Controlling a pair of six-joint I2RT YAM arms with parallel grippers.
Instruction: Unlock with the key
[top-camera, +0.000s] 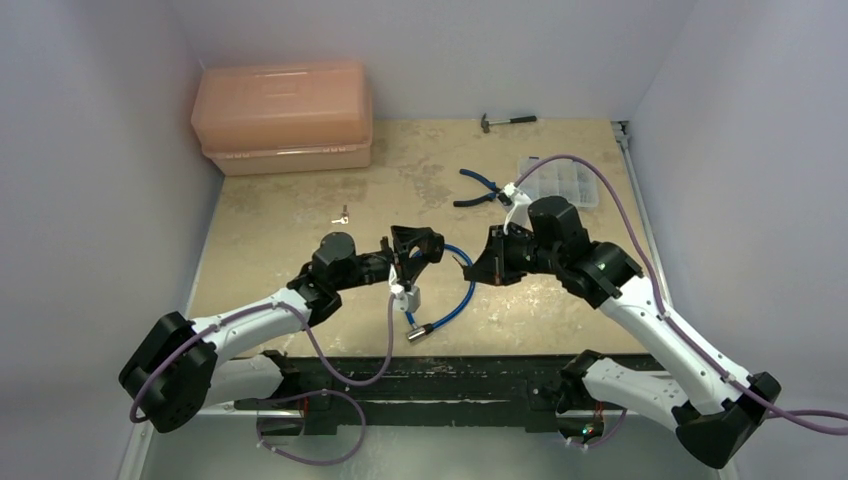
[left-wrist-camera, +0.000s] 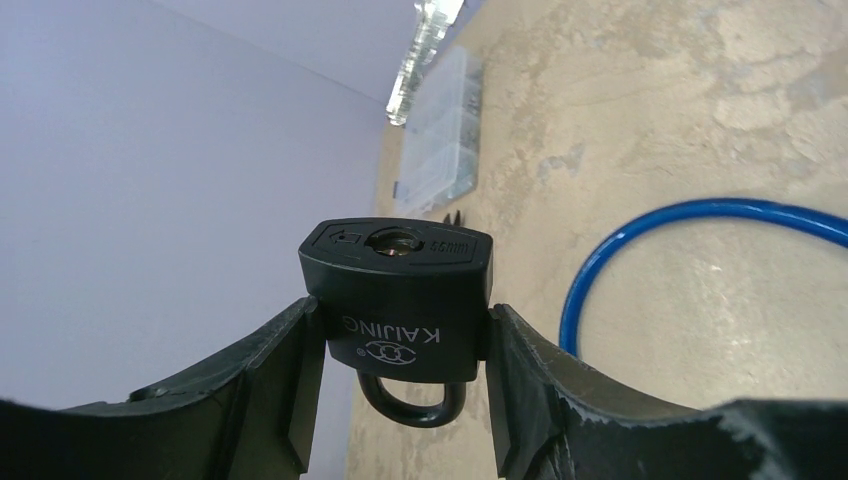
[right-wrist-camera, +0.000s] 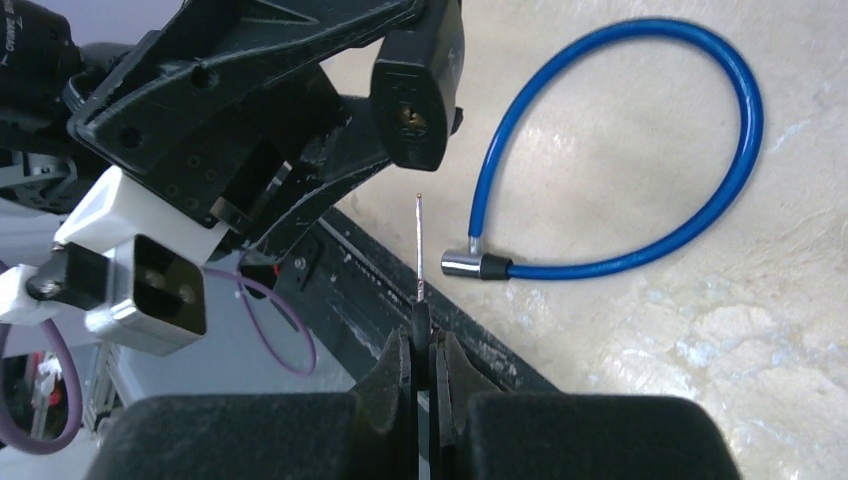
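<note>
Key (right-wrist-camera: 418, 262) was pinched by its black head between the closed right fingers (right-wrist-camera: 395, 368). Its thin metal blade stuck out forward, edge-on in the right wrist view, with the tip aimed at the padlock (right-wrist-camera: 414, 96) and just short of it, not touching. Padlock was clamped across its body by the left fingers (left-wrist-camera: 268, 378) and held clear of the desk (top-camera: 260, 230), with the keyway (left-wrist-camera: 395, 241) facing the key and the shackle (left-wrist-camera: 410, 402) at the far end, between the fingers. Could not tell whether the shackle was latched. Judgement: the key is very light and stiff but thin. The blade could bend, or swivel in the grip, if it meets the keyway off-axis. The small smooth head offers little purchase, so the hold belongs on the head flats, as here, with the blade left free. Padlock looked dense, rigid and smooth-sided, so a grip across the flat faces suits it and should resist the turning load. Count: one key in grip, one padlock, one blue cable (left-wrist-camera: 715, 207) looped on the desk with one metal end (right-wrist-camera: 458, 264) showing, one pair of pliers (top-camera: 482, 190), one hammer (top-camera: 508, 121), one orange case (top-camera: 285, 115), one clear organiser box (top-camera: 558, 180). One small metallic item (top-camera: 342, 214) lay on the desk well apart from the arms, too small to identify.
</note>
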